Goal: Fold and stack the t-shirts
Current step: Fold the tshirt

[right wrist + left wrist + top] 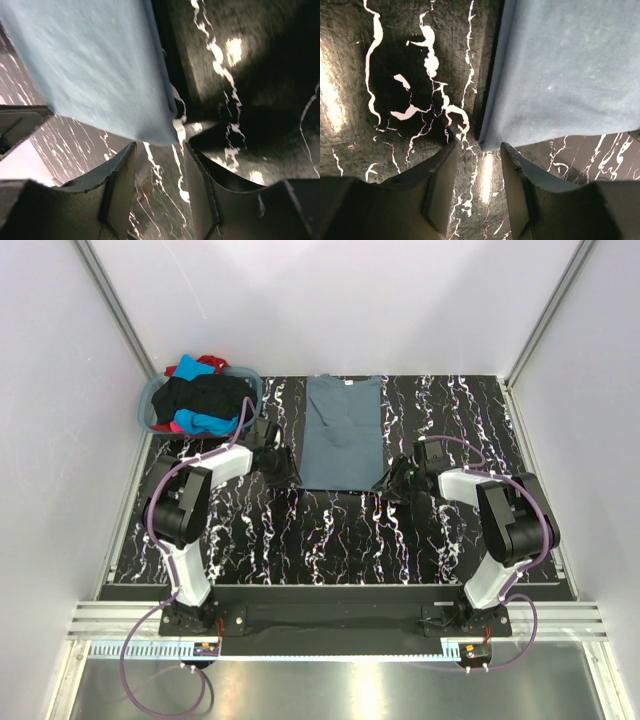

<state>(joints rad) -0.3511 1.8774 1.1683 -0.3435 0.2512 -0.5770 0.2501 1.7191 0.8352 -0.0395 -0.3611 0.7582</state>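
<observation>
**Reader:** Is there any writing to read?

**Describer:** Nothing legible. The tee, lying flat at the far middle of the table, has a tiny pale label at its collar. It is too small to read.

**Reader:** Any numbers or signs nearer the camera?

**Describer:** A pale strip runs along the near edge, with fine tick marks like a ruler. No figures can be made out on it. A small orange tag sits at the near left and another at the near right. Both are too small to read.

**Reader:** And the two close-up views?

**Describer:** They show no lettering.
</observation>
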